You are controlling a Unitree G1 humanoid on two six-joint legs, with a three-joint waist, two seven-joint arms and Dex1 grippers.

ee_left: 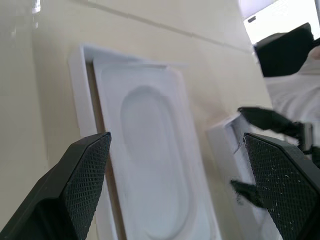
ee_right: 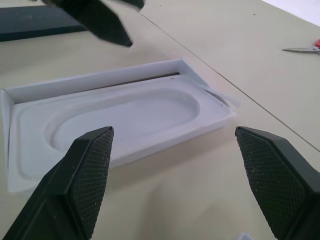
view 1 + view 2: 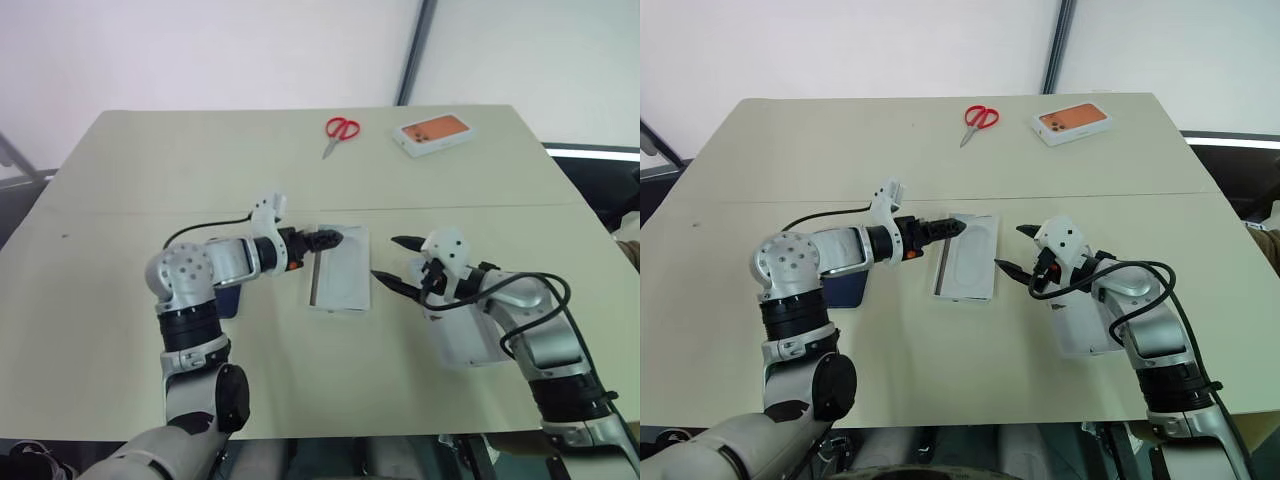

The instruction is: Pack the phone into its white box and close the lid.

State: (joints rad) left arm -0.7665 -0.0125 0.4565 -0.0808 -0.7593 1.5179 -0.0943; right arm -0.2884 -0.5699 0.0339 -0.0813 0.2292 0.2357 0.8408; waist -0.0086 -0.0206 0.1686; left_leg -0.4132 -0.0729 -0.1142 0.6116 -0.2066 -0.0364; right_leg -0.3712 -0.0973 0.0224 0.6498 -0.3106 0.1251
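Note:
The white box [image 3: 318,268] lies at the table's middle. A flat white card with an oval outline [image 1: 150,150] rests askew in it. My left gripper [image 3: 325,240] hovers over the box's far left corner, open, with nothing between its fingers. The dark navy phone [image 3: 845,290] lies flat to the left of the box, partly under my left forearm. My right gripper [image 3: 392,262] stands open just right of the box, pointing at it and holding nothing. The white lid [image 3: 1085,325] sits on the table under my right wrist, mostly covered by the arm.
A box with an orange top [image 3: 432,133] and red-handled scissors [image 3: 340,130] lie near the table's far edge. A dark cable [image 3: 205,228] loops over the right arm. The table's front edge runs close below both elbows.

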